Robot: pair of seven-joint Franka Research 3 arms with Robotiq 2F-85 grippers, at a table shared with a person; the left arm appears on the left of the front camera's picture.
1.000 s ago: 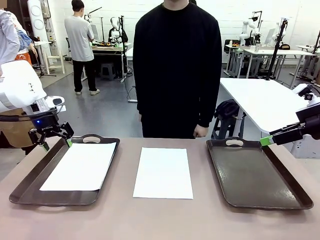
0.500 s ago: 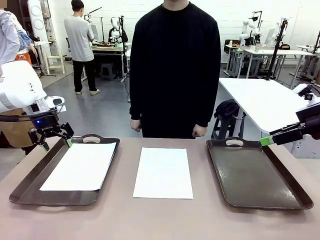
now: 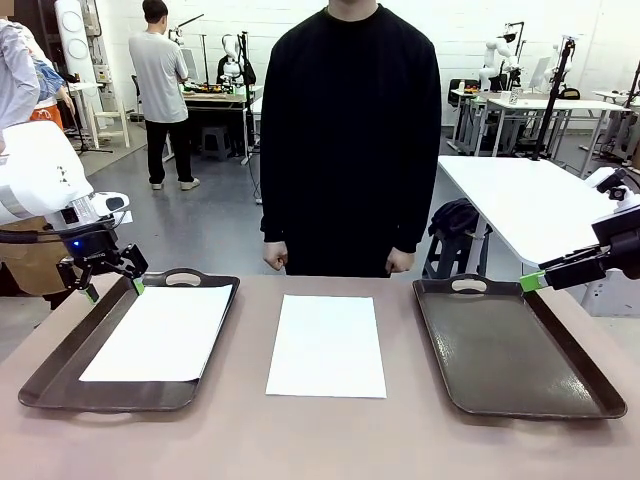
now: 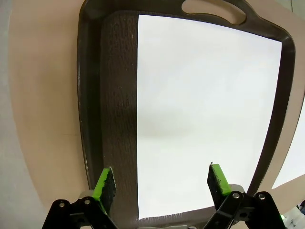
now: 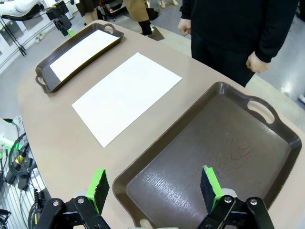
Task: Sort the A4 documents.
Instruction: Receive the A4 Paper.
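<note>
Two A4 documents are in view. One white sheet (image 3: pixel 160 332) lies in the dark brown left tray (image 3: pixel 60 362), and another sheet (image 3: pixel 327 345) lies flat on the table between the trays. My left gripper (image 3: pixel 114 289) hovers open over the left tray's far left corner. In the left wrist view, that gripper (image 4: pixel 162 181) has nothing between its pads, above the sheet (image 4: pixel 205 109) and the bare tray floor (image 4: pixel 116 95). My right gripper (image 5: pixel 154 187) is open and empty above the bare right tray (image 5: pixel 214 157). Its green tip (image 3: pixel 532 282) is at that tray's far right edge.
A person in black (image 3: pixel 350 140) stands at the far side of the table with both hands (image 3: pixel 400 262) hanging by the sides. The right tray (image 3: pixel 510 350) holds nothing. Bare tabletop runs along the near edge. Other tables and people are farther back.
The person's hand on the picture's left has come down beside the body. Neither arm nor either sheet has moved.
</note>
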